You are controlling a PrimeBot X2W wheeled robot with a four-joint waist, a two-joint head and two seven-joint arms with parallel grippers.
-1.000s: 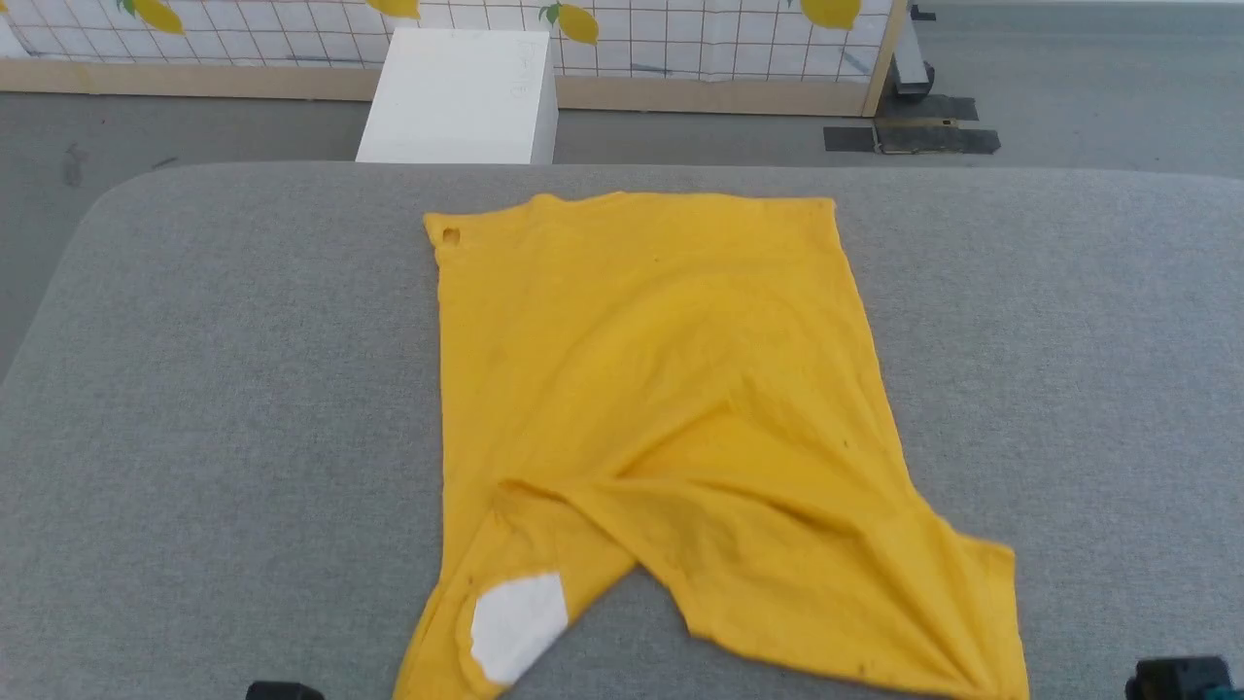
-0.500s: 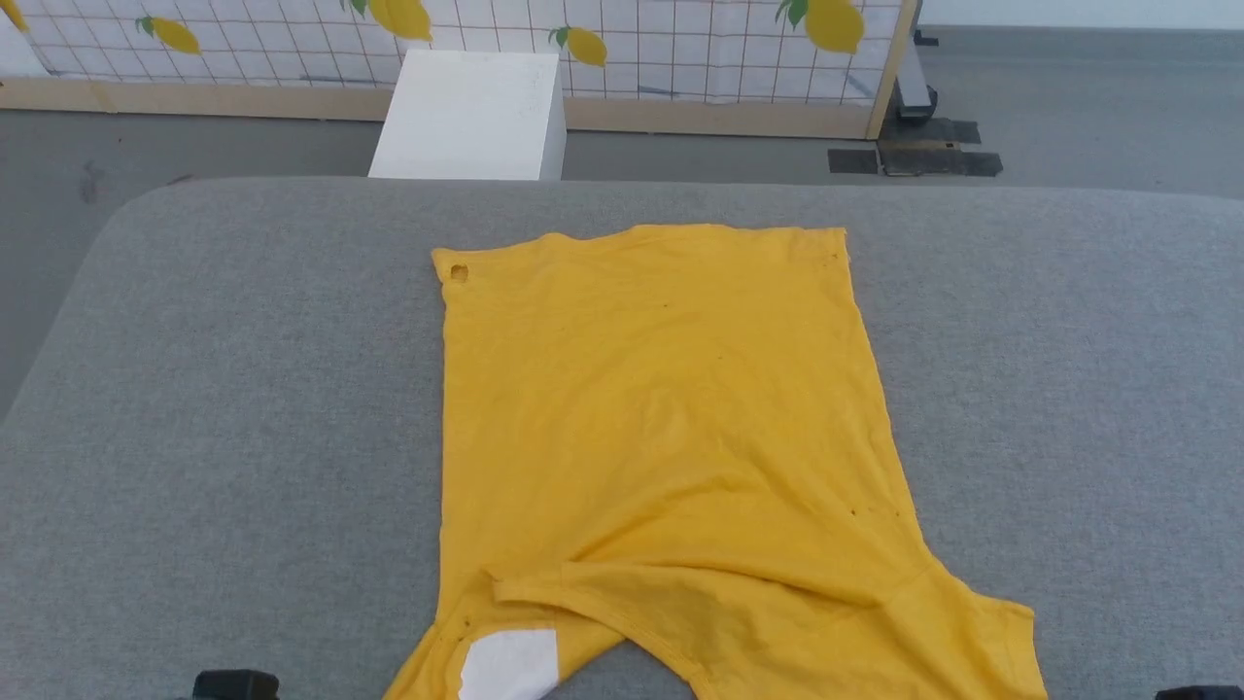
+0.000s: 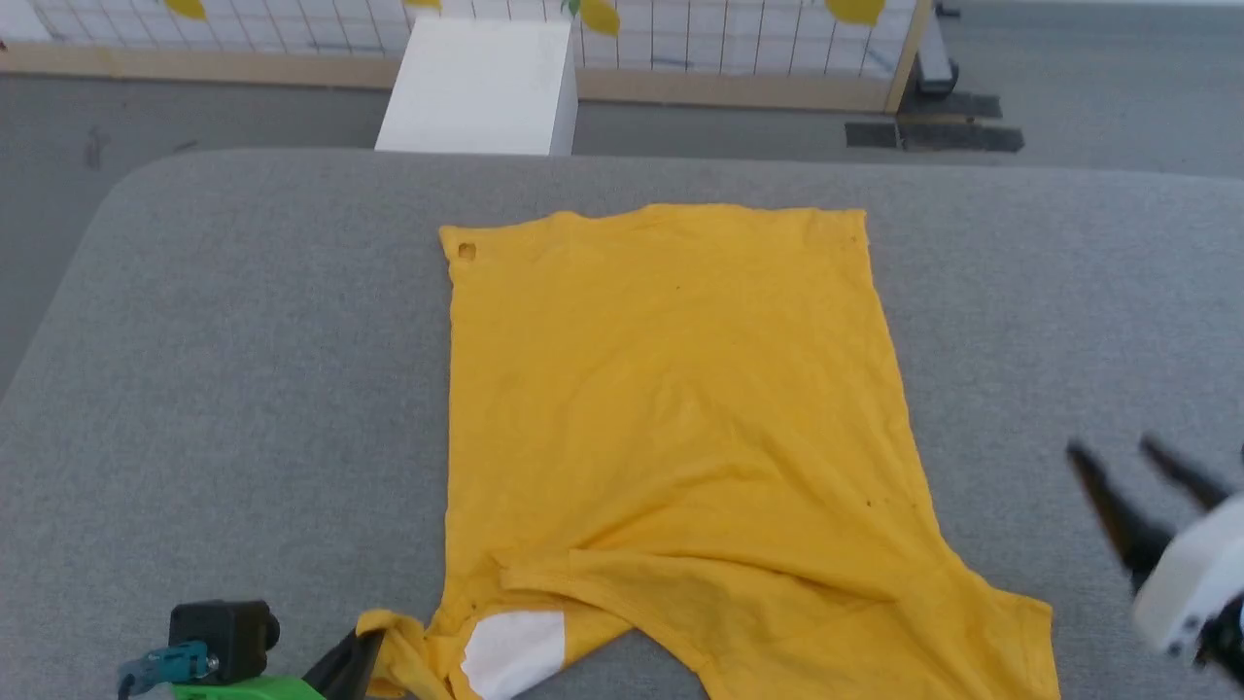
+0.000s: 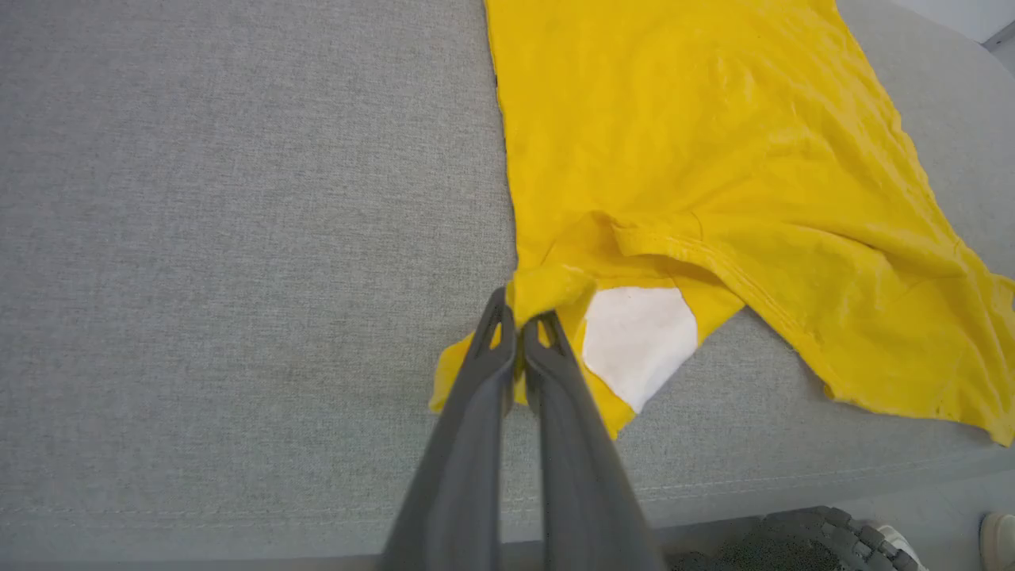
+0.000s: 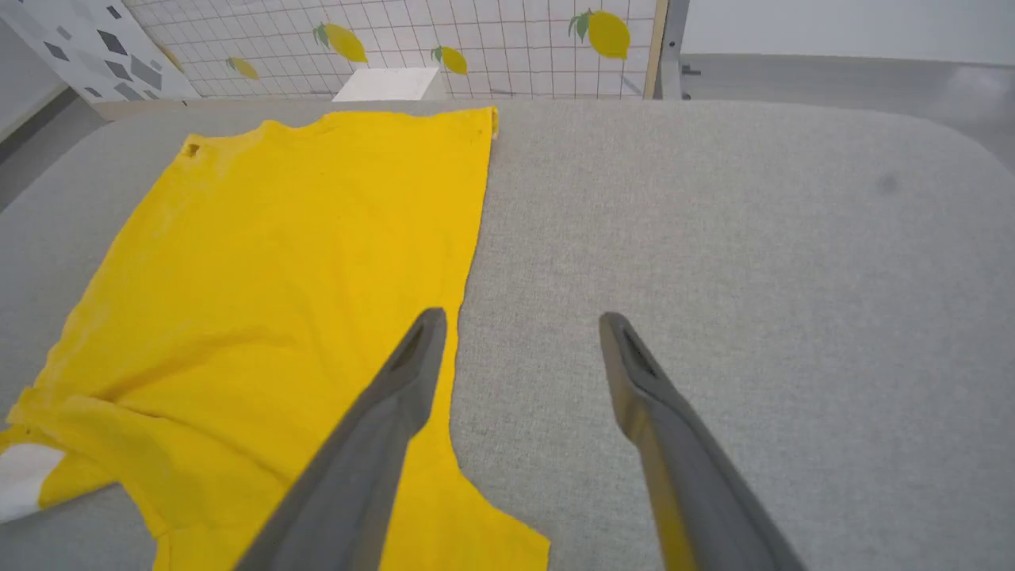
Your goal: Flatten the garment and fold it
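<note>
The garment (image 3: 671,408), a bright yellow T-shirt, lies mostly flat on the grey padded table (image 3: 243,369), plain side up, with a white patch (image 3: 513,649) showing at its near left corner. My left gripper (image 3: 374,647) is shut on a bunched bit of that near left edge, pinched between the fingertips (image 4: 519,329). The garment (image 4: 714,182) spreads away up and right of the grip. My right gripper (image 3: 1118,462) hovers open, blurred, to the right of the garment (image 5: 277,262), its fingers (image 5: 412,357) wide apart above the garment's right edge and bare table.
A white box (image 3: 481,87) stands on the floor beyond the table's far edge, in front of a lemon-print grid panel (image 3: 739,39). Bare grey table surface (image 5: 714,238) stretches to the right of the garment. A shoe (image 4: 995,539) shows below the table's near edge.
Both grippers have come up into the head view. The left one now pinches the near left edge; the right one has opened and risen at the right. The camera has shifted slightly.
</note>
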